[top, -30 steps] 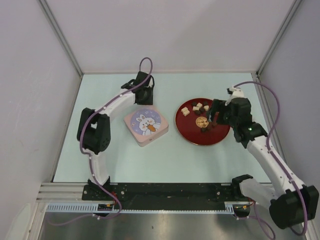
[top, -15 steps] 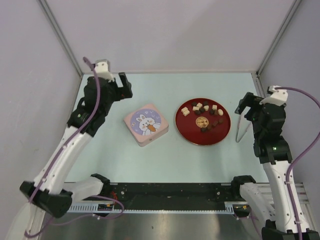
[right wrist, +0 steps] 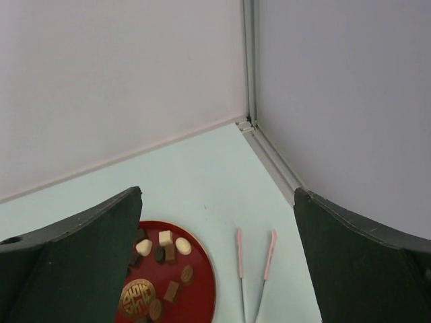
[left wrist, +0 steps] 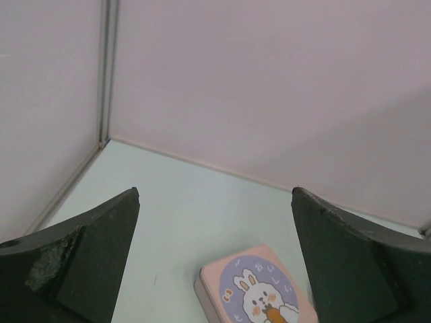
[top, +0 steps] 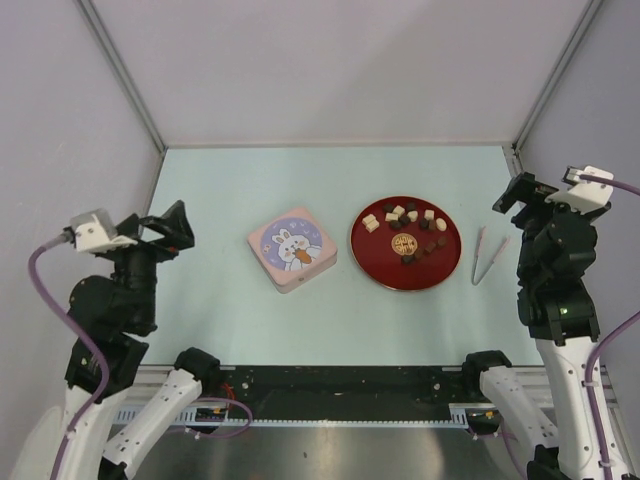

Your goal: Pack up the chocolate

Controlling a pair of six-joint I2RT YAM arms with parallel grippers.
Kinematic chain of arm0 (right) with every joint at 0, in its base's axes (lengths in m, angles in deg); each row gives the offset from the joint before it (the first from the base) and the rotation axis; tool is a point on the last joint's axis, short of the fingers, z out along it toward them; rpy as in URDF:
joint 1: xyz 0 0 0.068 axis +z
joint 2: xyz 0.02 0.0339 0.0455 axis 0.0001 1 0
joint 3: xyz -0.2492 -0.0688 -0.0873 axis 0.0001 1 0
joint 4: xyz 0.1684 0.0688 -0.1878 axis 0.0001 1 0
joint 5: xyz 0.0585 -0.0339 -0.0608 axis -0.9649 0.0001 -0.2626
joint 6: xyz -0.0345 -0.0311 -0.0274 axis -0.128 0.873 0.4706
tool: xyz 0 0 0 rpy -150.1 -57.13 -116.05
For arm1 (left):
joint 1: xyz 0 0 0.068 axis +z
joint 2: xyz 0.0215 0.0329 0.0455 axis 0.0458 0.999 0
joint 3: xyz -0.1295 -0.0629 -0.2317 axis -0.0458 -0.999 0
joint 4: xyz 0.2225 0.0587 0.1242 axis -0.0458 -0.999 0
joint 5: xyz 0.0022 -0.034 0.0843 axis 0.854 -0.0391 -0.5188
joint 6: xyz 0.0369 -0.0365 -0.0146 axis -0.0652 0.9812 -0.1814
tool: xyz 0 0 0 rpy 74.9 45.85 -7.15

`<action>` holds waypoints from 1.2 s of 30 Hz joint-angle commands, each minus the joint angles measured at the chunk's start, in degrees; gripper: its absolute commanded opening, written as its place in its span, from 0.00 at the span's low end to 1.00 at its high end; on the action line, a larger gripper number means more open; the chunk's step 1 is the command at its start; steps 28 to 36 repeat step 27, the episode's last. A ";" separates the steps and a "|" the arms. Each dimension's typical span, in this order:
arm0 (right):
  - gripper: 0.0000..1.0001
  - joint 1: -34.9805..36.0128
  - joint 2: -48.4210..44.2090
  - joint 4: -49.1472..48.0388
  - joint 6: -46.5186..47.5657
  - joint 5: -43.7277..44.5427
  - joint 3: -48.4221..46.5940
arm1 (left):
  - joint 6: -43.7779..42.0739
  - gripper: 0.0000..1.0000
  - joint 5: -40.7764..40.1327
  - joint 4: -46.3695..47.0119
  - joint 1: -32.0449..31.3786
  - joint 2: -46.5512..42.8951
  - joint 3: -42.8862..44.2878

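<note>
Pale-green desk (top: 330, 310), grey walls (top: 330, 70): from above, chocolate (top: 410, 228) lies on the red plate (top: 381, 262) between tin (top: 292, 249) and tongs (top: 487, 255); left arm (top: 122, 295) and right arm (top: 555, 270) raised at the sides. Left wrist: left gripper (left wrist: 214, 195) spread wide, empty. Right wrist: right gripper (right wrist: 217, 192) likewise.

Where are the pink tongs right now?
In the top view, the pink tongs lie on the table, just right of the red plate.

Chocolate (top: 410, 217) chunks loose on the red plate (top: 385, 270).
Small bite-sized pieces in 3 colours, dark brown, reddish-brown and cream-white, lie scattered singly across the plate's far half and right side, most apart, a few touching.
</note>
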 commanded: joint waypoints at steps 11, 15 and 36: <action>1.00 -0.85 0.55 -7.56 1.33 1.56 -2.14 | -8.54 1.00 -8.26 4.16 0.21 -5.47 3.55; 1.00 -1.20 0.46 -7.91 1.69 1.56 -2.05 | -9.77 1.00 -9.57 4.95 0.21 -5.56 3.99; 1.00 -2.00 0.29 -7.47 1.42 1.65 -2.05 | -11.53 1.00 -10.01 7.14 0.21 -6.26 4.87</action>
